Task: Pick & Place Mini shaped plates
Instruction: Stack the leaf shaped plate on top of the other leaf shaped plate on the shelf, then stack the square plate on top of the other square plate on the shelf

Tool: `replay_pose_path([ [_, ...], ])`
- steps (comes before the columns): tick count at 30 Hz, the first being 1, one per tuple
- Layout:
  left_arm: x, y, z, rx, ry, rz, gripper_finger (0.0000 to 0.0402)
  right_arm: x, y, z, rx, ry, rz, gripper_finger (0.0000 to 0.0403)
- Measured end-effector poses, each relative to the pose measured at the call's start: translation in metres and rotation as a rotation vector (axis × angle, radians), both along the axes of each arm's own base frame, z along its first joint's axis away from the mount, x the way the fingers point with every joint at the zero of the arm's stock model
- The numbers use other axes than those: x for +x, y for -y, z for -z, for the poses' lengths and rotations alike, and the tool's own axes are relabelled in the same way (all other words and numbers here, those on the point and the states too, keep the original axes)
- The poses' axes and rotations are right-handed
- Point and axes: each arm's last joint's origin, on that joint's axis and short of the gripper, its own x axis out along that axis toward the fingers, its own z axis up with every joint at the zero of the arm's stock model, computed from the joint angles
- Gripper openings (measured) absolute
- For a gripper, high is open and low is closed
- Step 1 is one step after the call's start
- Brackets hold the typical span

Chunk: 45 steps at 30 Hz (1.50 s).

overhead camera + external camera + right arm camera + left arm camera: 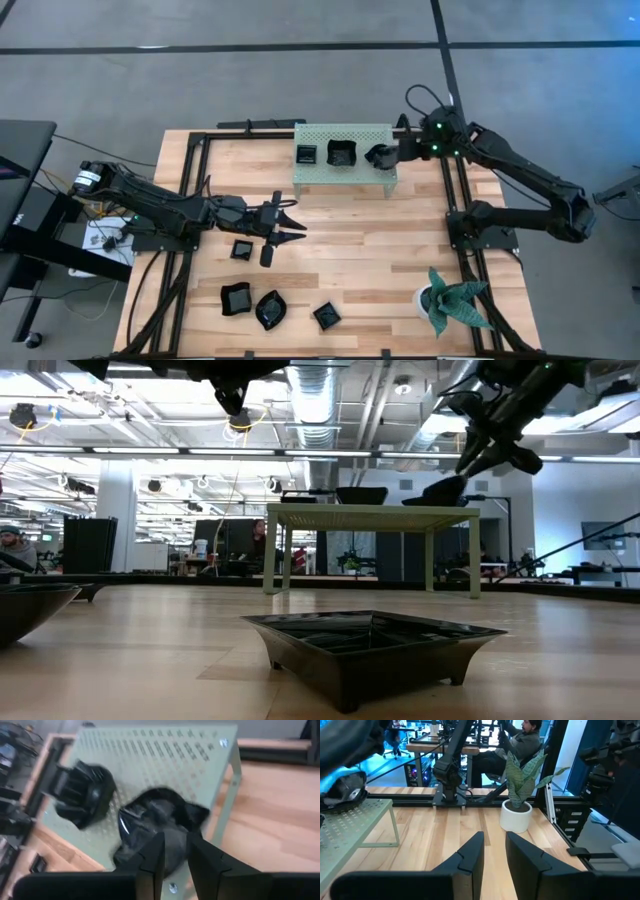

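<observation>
On the pale green perforated shelf (345, 160), top centre, our right gripper (406, 147) clamps a leaf-shaped plate (160, 817); placing comes next, then release. Left gripper (290, 226) hangs parted mid-table.

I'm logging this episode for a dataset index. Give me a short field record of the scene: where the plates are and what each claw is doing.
shelf: pale green perforated stand at the table's far edge
plates on shelf: two, one square, one scalloped
plate in transit: a third black plate, held over the shelf's right end
plates on table: four
right claw: shut on the third plate
left claw: open, empty, over the table's left-centre
other: potted plant at the near right corner
</observation>
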Motion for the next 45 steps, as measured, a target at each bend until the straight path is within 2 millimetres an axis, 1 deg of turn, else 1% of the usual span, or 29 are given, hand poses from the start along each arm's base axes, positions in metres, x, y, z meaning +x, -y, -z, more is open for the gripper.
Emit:
replay_pose_path([
  [5,0.000,0.000,0.000,0.000,-0.001,0.000,0.0081,0.002,-0.007,0.005,0.044,-0.051,-0.034,0.0076],
  [15,0.000,0.000,0.000,-0.004,-0.001,-0.001,0.0081,0.013,-0.019,0.005,-0.009,-0.073,-0.170,0.0076],
  [24,0.000,0.000,0.000,-0.004,-0.001,0.000,0.0081,0.036,-0.024,0.020,0.010,-0.148,-0.283,0.0076],
  [28,0.000,0.000,0.000,-0.004,-0.001,0.000,0.0081,0.050,-0.019,0.020,-0.049,-0.103,-0.310,0.0076],
  [33,0.000,0.000,0.000,-0.004,-0.002,-0.001,0.0081,0.061,-0.013,0.012,-0.172,-0.004,-0.337,0.0075],
  [35,0.000,0.000,0.000,-0.004,-0.001,0.000,0.0081,0.062,-0.012,0.010,-0.186,0.012,-0.339,0.0075],
  [39,0.000,0.000,0.000,-0.004,-0.001,0.000,0.0081,0.056,-0.016,0.007,-0.180,0.002,-0.338,0.0075],
  [41,0.000,0.000,0.000,-0.004,-0.002,0.000,0.0081,0.052,-0.017,0.009,-0.177,-0.051,-0.306,0.0075],
  [45,0.000,0.000,0.000,-0.009,-0.003,-0.001,0.0081,0.043,-0.018,0.019,-0.139,-0.210,-0.251,0.0075],
])
